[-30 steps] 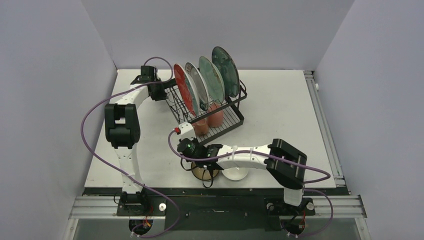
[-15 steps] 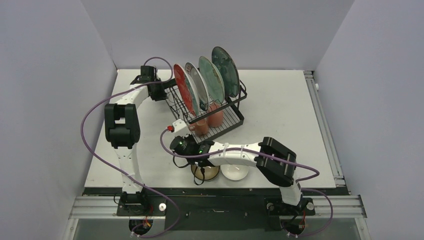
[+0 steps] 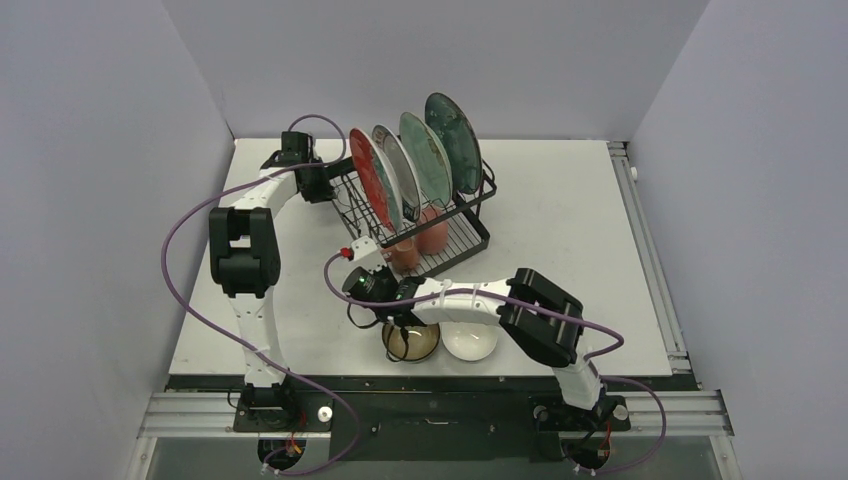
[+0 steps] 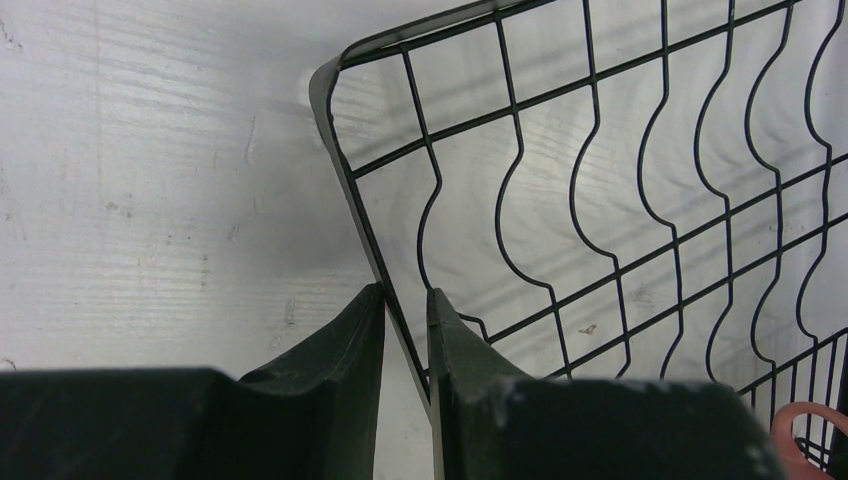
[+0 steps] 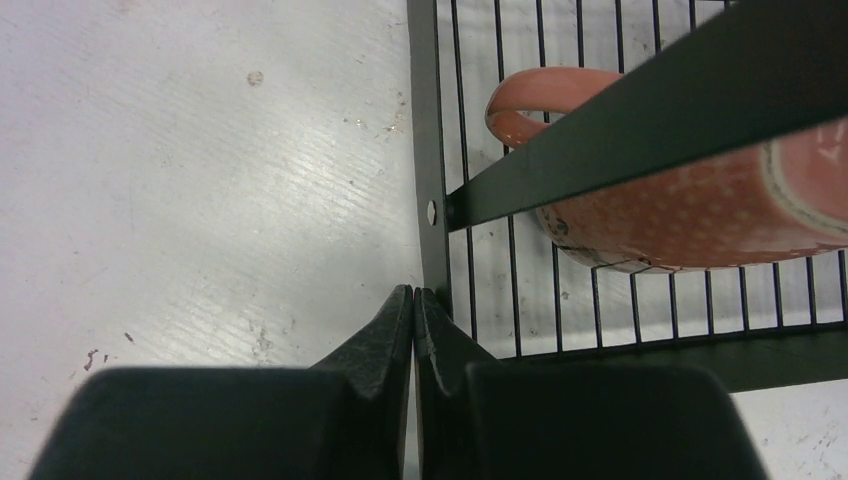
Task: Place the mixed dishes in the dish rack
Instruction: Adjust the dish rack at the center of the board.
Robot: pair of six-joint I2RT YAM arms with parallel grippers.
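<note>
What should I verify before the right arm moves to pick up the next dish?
1. Left fingers pinch the corner wire of the dish rack: ok.
2. Right fingers shut and empty, beside the rack's edge: ok.
3. Four plates upright in the slots: ok.
4. Pink mug on the rack's grid tray: ok.
5. Brown bowl and small white bowl loaded: not ok, both sit on the table.
6. Enough tray room for both bowls: cannot tell.
</note>
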